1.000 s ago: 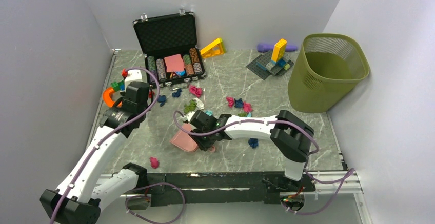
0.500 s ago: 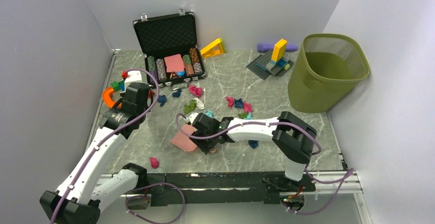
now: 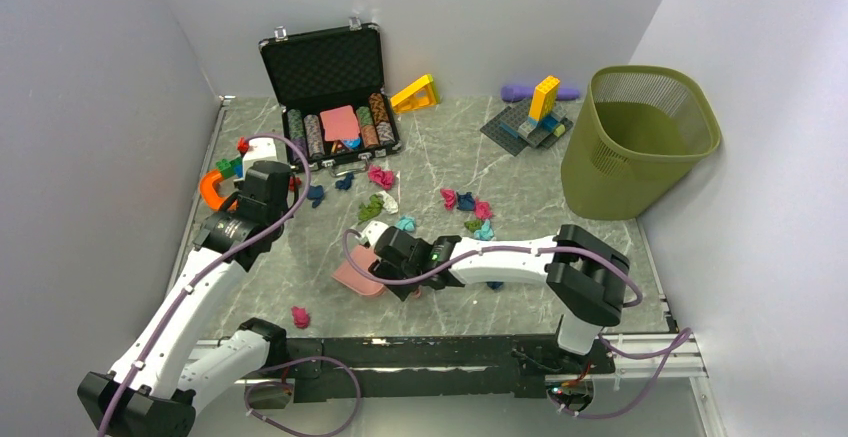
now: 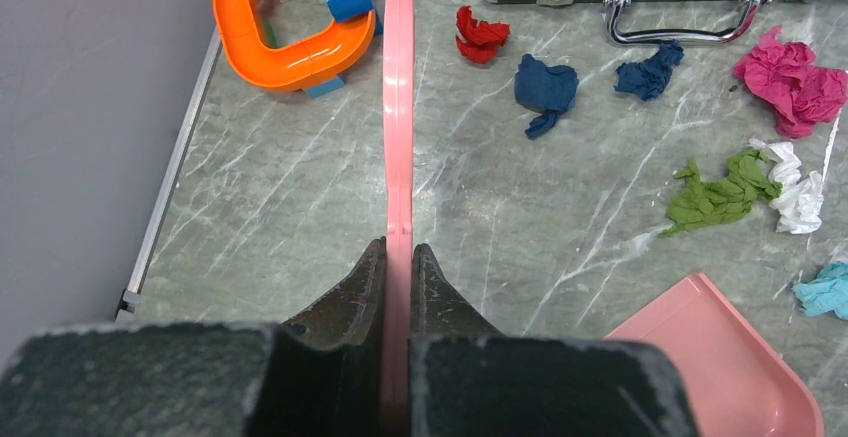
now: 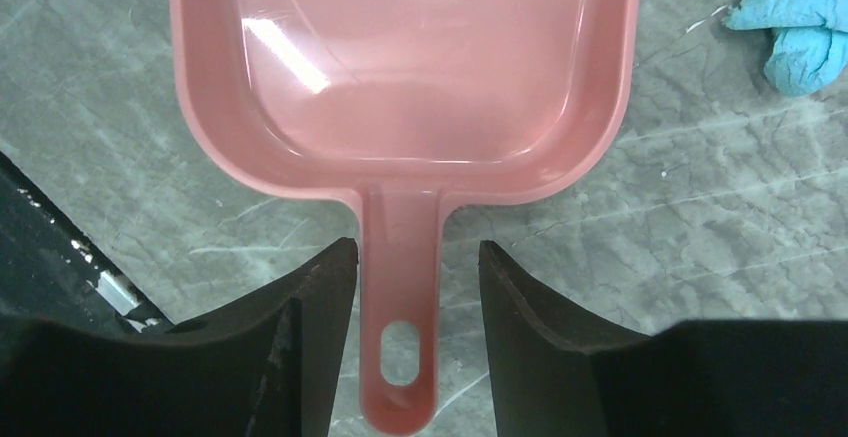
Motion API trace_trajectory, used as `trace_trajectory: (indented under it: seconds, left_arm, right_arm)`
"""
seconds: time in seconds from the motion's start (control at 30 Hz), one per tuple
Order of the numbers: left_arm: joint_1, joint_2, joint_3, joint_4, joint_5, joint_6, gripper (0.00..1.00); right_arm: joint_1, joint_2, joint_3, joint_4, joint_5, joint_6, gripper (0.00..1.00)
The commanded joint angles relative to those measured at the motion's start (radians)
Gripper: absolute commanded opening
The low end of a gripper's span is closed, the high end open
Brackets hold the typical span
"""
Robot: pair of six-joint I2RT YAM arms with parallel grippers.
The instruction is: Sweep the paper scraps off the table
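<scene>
- Our left claw (image 4: 398, 254) is pinching the thin pink brush handle (image 4: 398, 107), which runs straight ahead of it over the grey marbled surface (image 4: 280, 217).
- Our right claw (image 5: 412, 257) is spread, with one finger on each side of the handle of the pink dustpan (image 5: 400, 57), which lies flat near the middle of the surface.
- A teal wad (image 5: 795, 27) sits just beside the pan's far corner.
- The paper scraps (image 4: 545, 87) we see are red, dark blue, magenta, green and white. They lie loose between the pan and the open black case (image 3: 325, 87) at the back, and more lie to the right of them.
- A lone magenta wad (image 3: 300, 315) lies by the near edge, well apart from the rest.
- An orange ring (image 4: 290, 27) rests beside the left wall.
- A block model (image 3: 530, 122) stands at the rear, and a green mesh bin (image 3: 640, 137) stands against the right wall.
- Lavender walls (image 3: 100, 107) close in three sides.
</scene>
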Motion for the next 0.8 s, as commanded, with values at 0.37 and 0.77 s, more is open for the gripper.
trace_trajectory:
  seconds: [0.37, 0.77]
  left_arm:
    - [0.004, -0.011, 0.006, 0.045, -0.01, 0.022, 0.0]
    - [0.004, 0.081, 0.051, 0.031, -0.051, 0.042, 0.0]
  right_arm:
    - [0.009, 0.06, 0.041, 0.043, 0.094, 0.029, 0.06]
    - [0.009, -0.243, -0.032, 0.01, 0.109, -0.001, 0.0]
